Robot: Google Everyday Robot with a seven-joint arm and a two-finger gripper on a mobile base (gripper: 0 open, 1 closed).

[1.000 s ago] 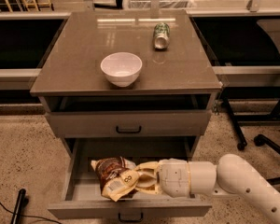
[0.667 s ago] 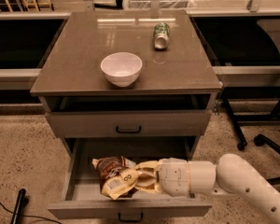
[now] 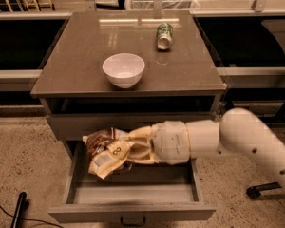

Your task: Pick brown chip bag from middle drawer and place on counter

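Up came the chip bag, clear of the open drawer!
Our gripper clamped its right end; the bag stretched leftward, and the counter waited just above.

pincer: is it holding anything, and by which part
The pincer holds the brown chip bag by its right edge, over the open middle drawer.
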